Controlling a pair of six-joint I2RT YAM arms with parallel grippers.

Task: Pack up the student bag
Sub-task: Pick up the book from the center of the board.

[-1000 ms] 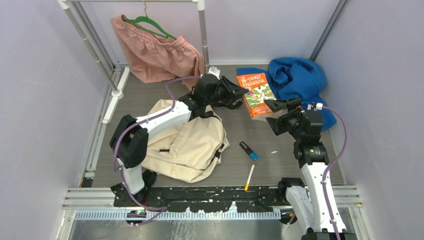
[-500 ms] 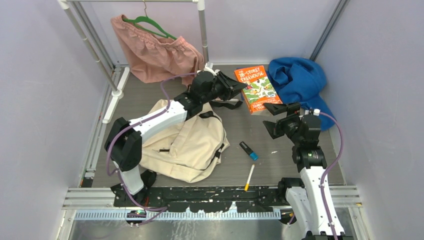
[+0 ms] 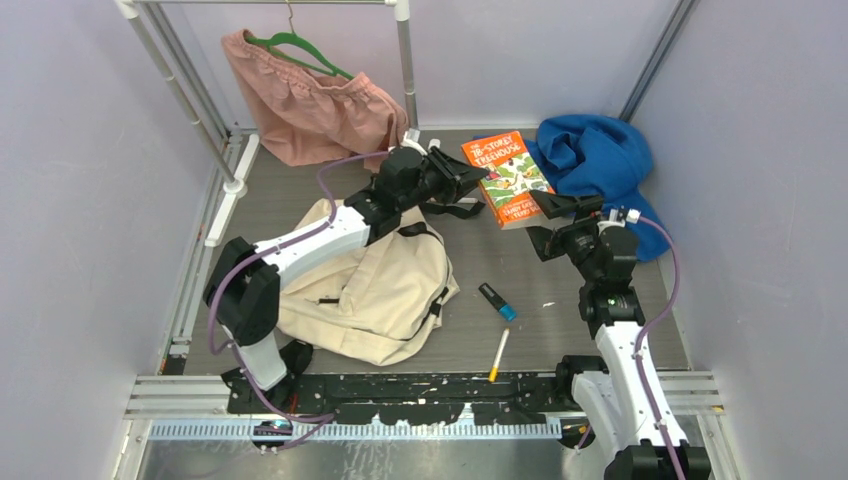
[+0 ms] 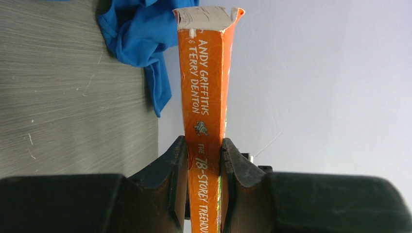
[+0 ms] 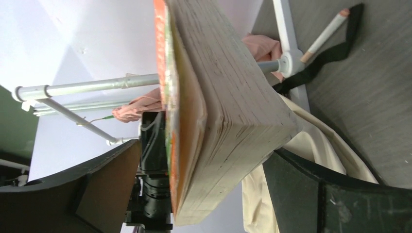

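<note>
Left arm stretches forward over the student bag [image 3: 385, 290]. The left gripper [image 3: 462, 178] is clamped on the spine of a tilted orange book [image 3: 508, 178]. Right arm stands bent at the elbow, and the right gripper [image 3: 547, 220] is spread, fingers astride the book's page edge. The bag lies slumped beneath the left forearm, to the left of both grippers. It is cream fabric, creased, with black straps and zipper lines.

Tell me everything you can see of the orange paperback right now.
The paperback is orange, titled The 78-Storey Treehouse, by Andy Griffiths and Terry Denton, with an illustrated cover, thick cream pages and a worn spine end. It seems raised off the table, tilted, near the blue fleece. The left hand clamps its spine; the open right hand straddles its page edge, contact unclear.
</note>
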